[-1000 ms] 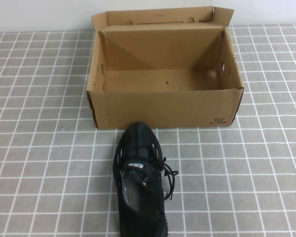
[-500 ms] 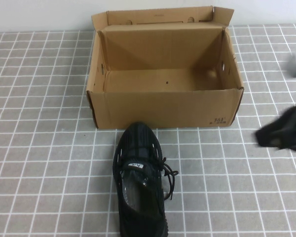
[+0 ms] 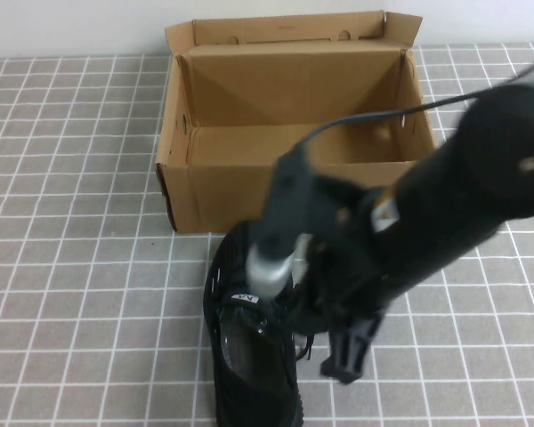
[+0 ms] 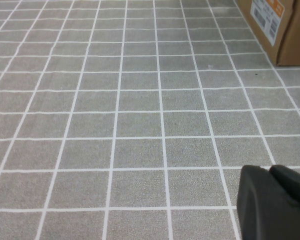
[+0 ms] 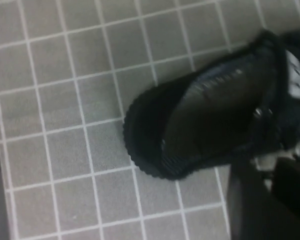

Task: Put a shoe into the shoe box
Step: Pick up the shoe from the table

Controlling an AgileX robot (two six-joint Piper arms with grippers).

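Observation:
The black shoe [image 3: 242, 356] lies on the tiled table just in front of the shoe box [image 3: 294, 191], toe toward the box. The brown cardboard box is open and empty, flaps up. My right arm reaches in, blurred, from the right across the shoe's front. My right gripper [image 3: 345, 360] hangs by the shoe's right side near the laces. In the right wrist view the gripper [image 5: 272, 170] is close above the shoe's [image 5: 205, 120] opening and heel. My left gripper [image 4: 270, 170] is shut and empty, low over bare tiles at the near left. A box corner [image 4: 275, 25] shows far off.
A grey tiled surface [image 3: 80, 267] with white lines lies all round. A white wall runs behind the box. A black cable [image 3: 374, 111] from the right arm arcs over the box's right half.
My right arm has swung in fast from the right edge to over the shoe. The shoe, the box and the left arm have not moved.

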